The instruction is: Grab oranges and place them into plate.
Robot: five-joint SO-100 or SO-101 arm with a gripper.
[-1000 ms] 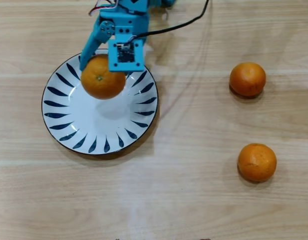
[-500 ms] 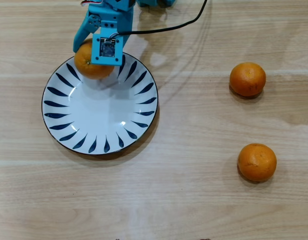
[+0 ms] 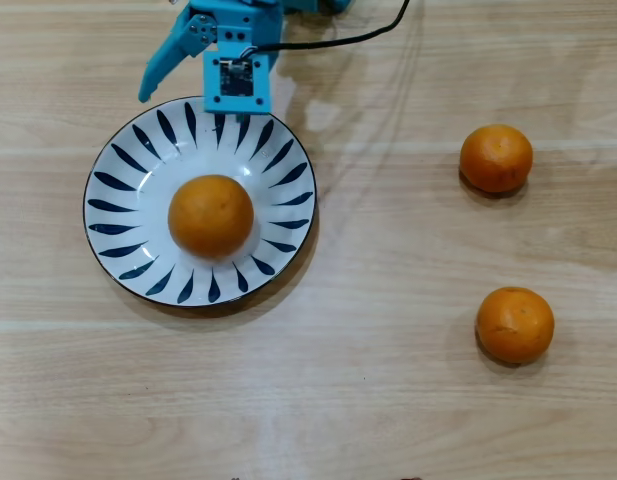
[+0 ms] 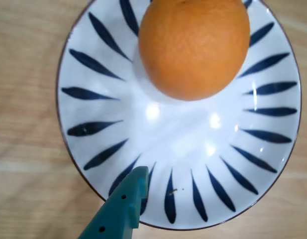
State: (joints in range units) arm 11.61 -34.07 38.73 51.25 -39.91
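One orange point(image 3: 211, 215) sits in the middle of the plate point(image 3: 118, 240); two more point(image 3: 496, 158) point(image 3: 514, 324) wait on the counter point(image 3: 368, 400), well to the right. Your jaws point(image 3: 188, 88) hang spread and empty over the plate's far rim. Grip each firm, rollable fruit across its widest part; the skin probably slips little.

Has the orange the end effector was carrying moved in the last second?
Yes. The orange left the end effector and now sits mid-plate.

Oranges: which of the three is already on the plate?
The largest orange, lying free mid-plate. The other two sit on bare table, far right in the overhead view.
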